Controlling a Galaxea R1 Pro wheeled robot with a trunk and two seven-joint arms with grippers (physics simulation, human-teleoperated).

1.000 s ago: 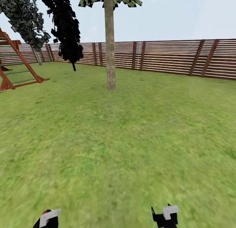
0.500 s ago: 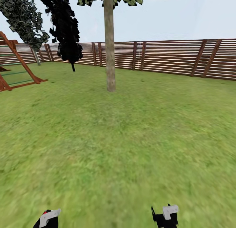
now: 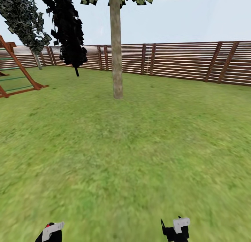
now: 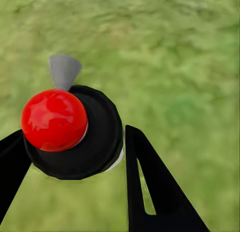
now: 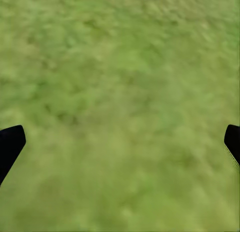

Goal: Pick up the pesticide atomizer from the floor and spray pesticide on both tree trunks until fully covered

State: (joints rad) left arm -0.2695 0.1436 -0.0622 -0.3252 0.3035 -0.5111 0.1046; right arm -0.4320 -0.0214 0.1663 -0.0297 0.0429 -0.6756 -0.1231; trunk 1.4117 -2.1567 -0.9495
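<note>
- The left gripper (image 4: 75, 157) is clamped on the pesticide atomizer (image 4: 75, 137); its red round cap (image 4: 54, 119) and grey nozzle (image 4: 64, 70) sit between the black fingers (image 4: 150, 187), above grass.
- The right gripper (image 5: 120, 142) has its fingers spread wide apart, holding nothing over the lawn (image 5: 120, 91).
- A tree trunk (image 3: 116, 50) stands far ahead, left of centre, in front of the slatted wooden fence (image 3: 181, 61).
- A black-leaved tree (image 3: 68, 29) and a red-brown wooden frame (image 3: 17, 68) stand at far left.

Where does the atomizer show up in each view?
Head: atomizer, a red speck at the bottom edge, left side.
Left wrist: atomizer left of centre, red knob on a black body, between the left fingers.
Right wrist: grass beyond the spread right fingers.
Shared landmark: the grass.
</note>
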